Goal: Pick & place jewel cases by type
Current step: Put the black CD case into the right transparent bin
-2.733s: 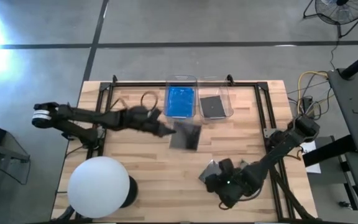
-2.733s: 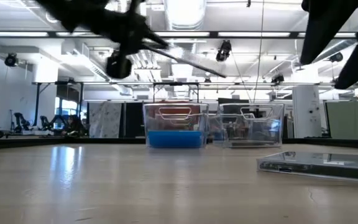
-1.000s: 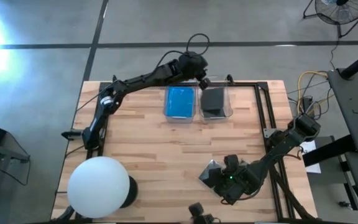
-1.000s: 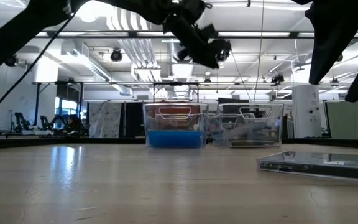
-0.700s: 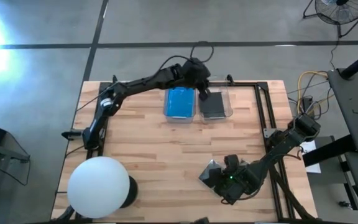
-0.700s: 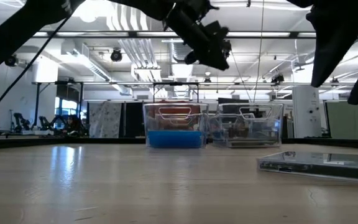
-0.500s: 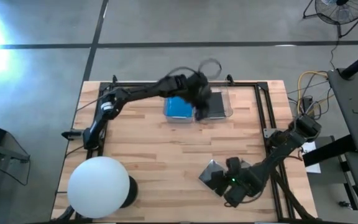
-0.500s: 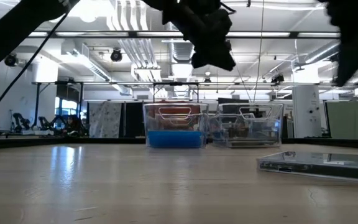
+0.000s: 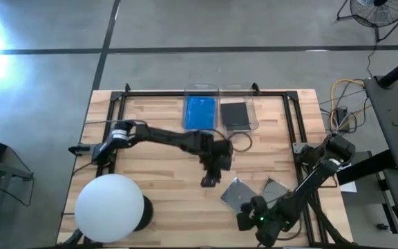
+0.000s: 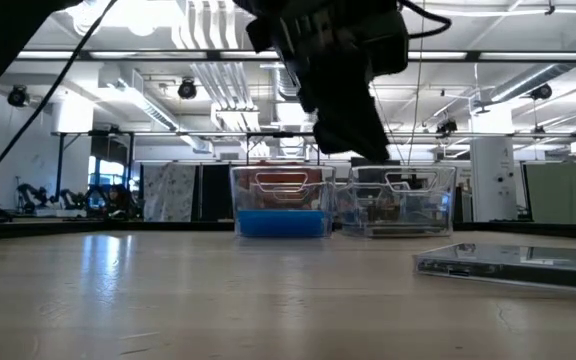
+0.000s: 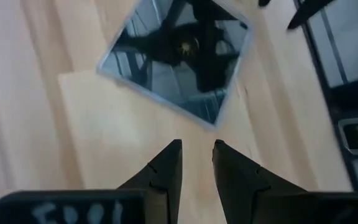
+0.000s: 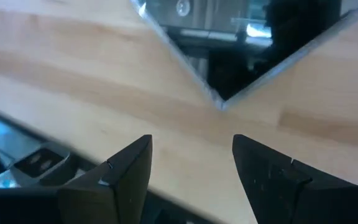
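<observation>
One grey jewel case [image 9: 238, 194] lies flat on the table's near right part; it also shows as the case [image 10: 513, 264], the case [image 11: 178, 57] and the case [image 12: 244, 34]. A paler grey patch [image 9: 276, 187] lies beside it; I cannot tell whether that is a second case. Blue cases [image 9: 200, 111] lie in the left bin, and a dark grey case [image 9: 234, 115] lies in the right bin. My left gripper [image 9: 209, 181] [image 11: 195, 155] hovers just left of the table case, narrowly open. My right gripper [image 9: 247, 220] [image 12: 191, 152] is open near that case's near corner [image 12: 222, 103].
Two clear bins [image 9: 220, 90] stand side by side at the table's far edge, also seen as the bins [image 10: 343, 205]. A white globe lamp [image 9: 110, 207] sits at the near left corner. A black frame [image 9: 292, 131] borders the table. Bare wood [image 9: 157, 187] spreads across the middle.
My left arm has swung from above the right bin at the far edge toward the near edge and down, ending beside the grey case on the table. My right gripper has drawn back toward the near edge, off the case, which now shows more fully.
</observation>
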Controlling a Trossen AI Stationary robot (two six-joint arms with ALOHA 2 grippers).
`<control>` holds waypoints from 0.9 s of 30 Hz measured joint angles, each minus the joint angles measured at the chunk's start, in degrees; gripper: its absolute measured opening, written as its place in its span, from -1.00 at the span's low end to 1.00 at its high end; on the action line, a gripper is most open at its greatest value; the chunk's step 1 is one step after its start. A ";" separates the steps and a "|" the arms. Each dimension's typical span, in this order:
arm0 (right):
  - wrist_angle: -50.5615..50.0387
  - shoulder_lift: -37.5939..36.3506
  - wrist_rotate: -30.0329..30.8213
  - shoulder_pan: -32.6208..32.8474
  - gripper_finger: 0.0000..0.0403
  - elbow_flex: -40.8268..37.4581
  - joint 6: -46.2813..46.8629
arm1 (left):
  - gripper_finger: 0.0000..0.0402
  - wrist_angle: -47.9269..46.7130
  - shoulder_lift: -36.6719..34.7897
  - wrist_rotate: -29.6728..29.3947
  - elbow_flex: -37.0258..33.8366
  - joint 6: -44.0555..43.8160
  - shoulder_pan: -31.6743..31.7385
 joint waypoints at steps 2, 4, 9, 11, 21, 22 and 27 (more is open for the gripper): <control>-0.03 2.37 0.08 -0.03 0.09 0.85 0.00 | -0.65 5.27 0.01 -2.09 -2.69 -1.49 -0.90; -0.40 4.46 0.19 -0.03 0.09 1.50 0.01 | -0.65 6.91 -0.02 -6.02 -4.18 -1.69 -1.30; -3.18 7.04 -0.29 -0.03 0.09 3.88 0.01 | -0.65 7.20 -0.04 -8.03 -8.01 -1.49 -1.17; -5.94 7.18 -1.13 0.04 0.09 5.23 0.05 | -0.65 7.46 -0.04 -6.47 -9.84 -1.77 -1.27; -19.15 5.60 -3.58 1.85 0.09 9.93 0.42 | -0.65 17.52 -0.04 -3.40 -12.95 -4.79 -3.75; -18.38 6.12 -3.03 1.25 0.09 9.65 0.44 | -0.65 18.32 -0.02 -3.40 -12.91 -4.82 -3.96; -17.23 8.37 -2.08 -1.21 0.09 9.10 0.24 | -0.65 19.37 0.53 -1.83 -13.87 -5.36 -4.66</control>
